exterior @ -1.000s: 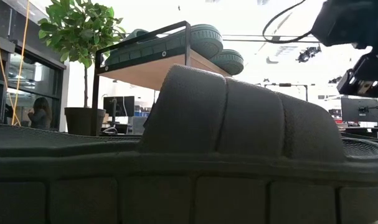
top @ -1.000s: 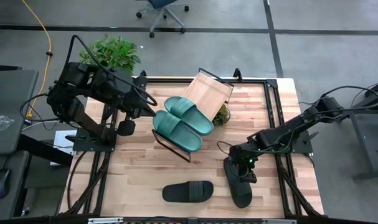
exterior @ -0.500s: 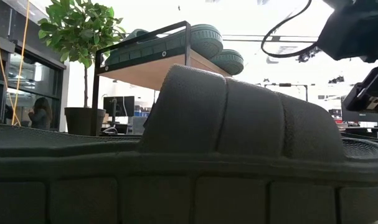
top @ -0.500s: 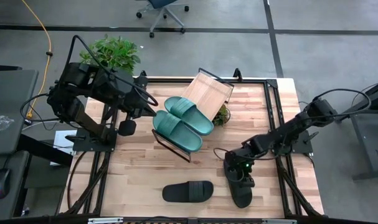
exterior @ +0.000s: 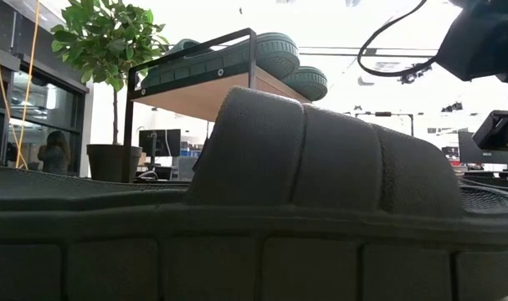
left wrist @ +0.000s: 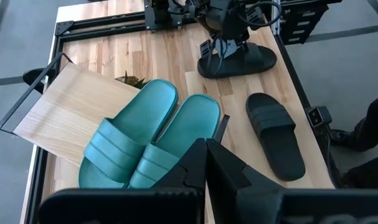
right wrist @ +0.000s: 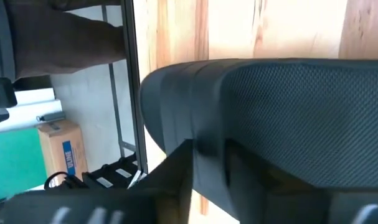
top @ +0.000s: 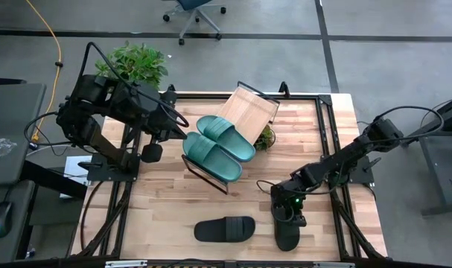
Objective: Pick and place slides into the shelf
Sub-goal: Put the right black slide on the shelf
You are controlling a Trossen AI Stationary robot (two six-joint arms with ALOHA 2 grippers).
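The left arm is folded back at the table's left edge, its dark two-finger left gripper (top: 182,122) raised off the tabletop with the fingers (left wrist: 204,163) pressed together. The right arm reaches in long from the table's right side, stretched low toward the near edge, wrist bent downward. Its dark right gripper (top: 287,216) points down at the table surface, fingers (right wrist: 176,168) closed on the edge of a black rubber slide (right wrist: 288,118).

The wooden bench (top: 158,201) carries the shelf (top: 249,110), holding two teal slides (top: 218,145); two black slides (top: 224,228) lie near it.
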